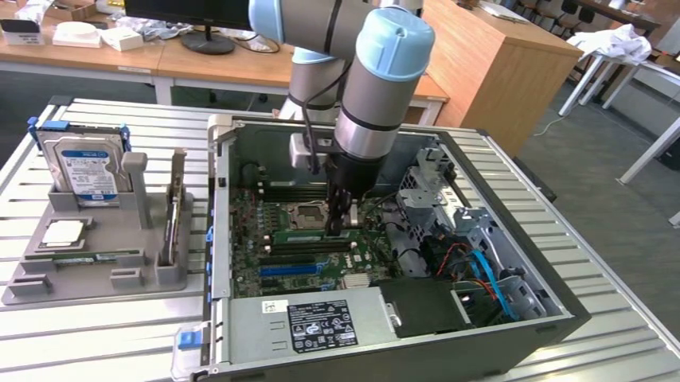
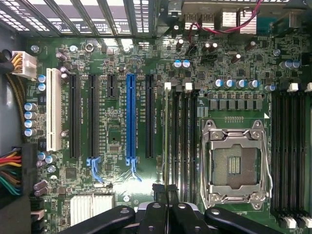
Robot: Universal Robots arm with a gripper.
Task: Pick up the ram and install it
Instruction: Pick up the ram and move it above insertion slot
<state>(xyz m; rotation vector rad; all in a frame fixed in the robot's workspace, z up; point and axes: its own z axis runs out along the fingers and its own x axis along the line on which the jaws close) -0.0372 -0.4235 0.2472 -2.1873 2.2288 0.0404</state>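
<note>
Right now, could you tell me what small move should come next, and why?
Probably a gentle straight push down: the fingers are shut on the ram, which stands edge-on in a memory slot beside the empty CPU socket; full seating isn't evident.

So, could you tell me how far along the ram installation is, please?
Pickup looks done: the ram stands edge-on among the memory slots beside the empty processor socket. In hand: the tool is shut on the ram's one end. Left: it is not yet released, and I cannot tell whether it is fully seated.
</note>
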